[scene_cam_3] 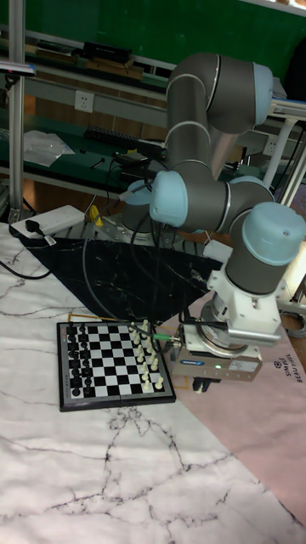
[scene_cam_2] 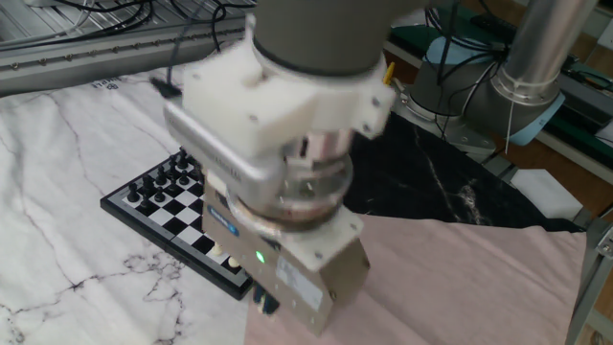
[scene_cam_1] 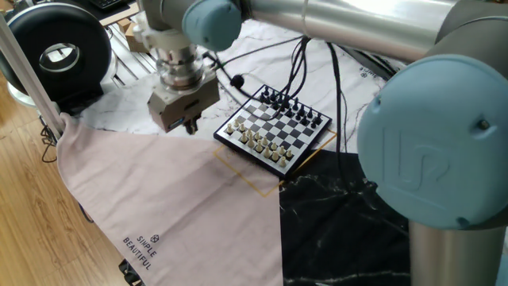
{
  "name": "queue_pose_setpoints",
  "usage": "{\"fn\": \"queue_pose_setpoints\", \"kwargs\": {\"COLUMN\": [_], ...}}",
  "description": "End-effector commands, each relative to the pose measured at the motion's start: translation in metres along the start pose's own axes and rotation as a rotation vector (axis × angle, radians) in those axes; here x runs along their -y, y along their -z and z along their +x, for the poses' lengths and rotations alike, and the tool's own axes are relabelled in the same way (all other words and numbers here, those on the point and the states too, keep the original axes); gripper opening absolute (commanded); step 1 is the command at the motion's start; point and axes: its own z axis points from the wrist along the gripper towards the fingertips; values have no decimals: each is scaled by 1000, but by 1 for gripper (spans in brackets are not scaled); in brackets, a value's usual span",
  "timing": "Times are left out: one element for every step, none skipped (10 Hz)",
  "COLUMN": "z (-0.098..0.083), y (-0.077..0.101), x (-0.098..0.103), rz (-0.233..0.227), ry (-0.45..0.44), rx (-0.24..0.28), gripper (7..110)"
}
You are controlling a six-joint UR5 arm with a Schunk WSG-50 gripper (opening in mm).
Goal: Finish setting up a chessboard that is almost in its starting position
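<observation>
The chessboard (scene_cam_1: 246, 155) lies on the table's cloth with cream pieces (scene_cam_1: 258, 140) along its near side and black pieces (scene_cam_1: 279, 101) along its far side. It also shows in the other fixed view (scene_cam_2: 158, 240) and the tall view (scene_cam_3: 115, 397). My gripper (scene_cam_1: 189, 125) hangs above the pink cloth just left of the board's near corner, clear of it. Its dark fingertips (scene_cam_3: 202, 388) stand close together. Whether a piece sits between them is too small to tell. In the other fixed view my wrist hides the board's right part, and the gripper (scene_cam_2: 263, 305) shows low beside it.
A pink cloth (scene_cam_1: 159, 199) with printed text covers the near left. A thin yellow square outline (scene_cam_1: 254, 181) is in front of the board. Black marbled sheet (scene_cam_1: 333, 230) lies right. Cables (scene_cam_1: 309, 71) hang over the board's far side. A round black device (scene_cam_1: 51, 52) stands far left.
</observation>
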Motion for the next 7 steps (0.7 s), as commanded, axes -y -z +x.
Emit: {"fn": "queue_pose_setpoints", "kwargs": {"z": [16, 22, 31, 37, 38, 37, 33], "y": [4, 0, 0, 1, 1, 1, 1], "x": [23, 29, 35, 39, 39, 36, 32], "rz": [-5, -1, 9, 18, 16, 4, -9], "ry": [31, 41, 52, 52, 57, 58, 51], "rx": [-2, -4, -35, -60, -63, -59, -44], "gripper": [7, 7, 7, 7, 7, 7, 7]}}
